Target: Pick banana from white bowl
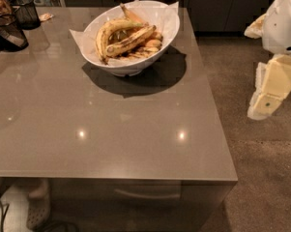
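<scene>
The white bowl (135, 64), lined with crinkled white paper, stands on the far middle of the grey table (111, 129). In it the long, nearly straight banana (131, 40) with brown streaks lies across the middle. A strongly arched yellow banana (108, 29) lies beside it, with small banana pieces (152, 43) at its right. My gripper (269, 92), cream-coloured, hangs off the table's right side over the floor, well right of and nearer than the bowl. It holds nothing that I can see.
Two black mesh cups (25, 12) (7, 33) stand at the table's far left corner. The table's right edge runs between my gripper and the bowl. The floor (261, 178) lies to the right. Dark cabinets line the back.
</scene>
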Tool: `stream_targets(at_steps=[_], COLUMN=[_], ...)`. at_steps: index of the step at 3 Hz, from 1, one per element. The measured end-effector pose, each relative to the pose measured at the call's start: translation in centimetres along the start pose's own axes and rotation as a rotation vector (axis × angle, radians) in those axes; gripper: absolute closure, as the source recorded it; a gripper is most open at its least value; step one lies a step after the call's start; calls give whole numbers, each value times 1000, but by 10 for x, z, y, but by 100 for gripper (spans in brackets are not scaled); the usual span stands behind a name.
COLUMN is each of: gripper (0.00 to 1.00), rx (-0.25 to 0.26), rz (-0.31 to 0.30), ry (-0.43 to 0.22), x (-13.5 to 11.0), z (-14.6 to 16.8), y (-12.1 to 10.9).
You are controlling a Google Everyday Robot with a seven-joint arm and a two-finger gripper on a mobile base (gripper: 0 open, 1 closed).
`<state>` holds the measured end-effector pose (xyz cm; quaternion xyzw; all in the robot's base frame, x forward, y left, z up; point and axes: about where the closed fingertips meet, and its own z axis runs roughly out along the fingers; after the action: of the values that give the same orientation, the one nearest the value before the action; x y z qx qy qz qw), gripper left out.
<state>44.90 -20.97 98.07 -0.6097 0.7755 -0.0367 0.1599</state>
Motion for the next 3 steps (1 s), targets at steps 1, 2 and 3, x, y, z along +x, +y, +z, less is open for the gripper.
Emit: stream_targets(at_steps=[1,2,3], gripper=[0,0,0], rx=[-23,-16,-11], rz=[-60,-163,-164], ry=[26,60,41], x=[-22,-55,-63], z=[5,12,19], y=[-18,-41,-50])
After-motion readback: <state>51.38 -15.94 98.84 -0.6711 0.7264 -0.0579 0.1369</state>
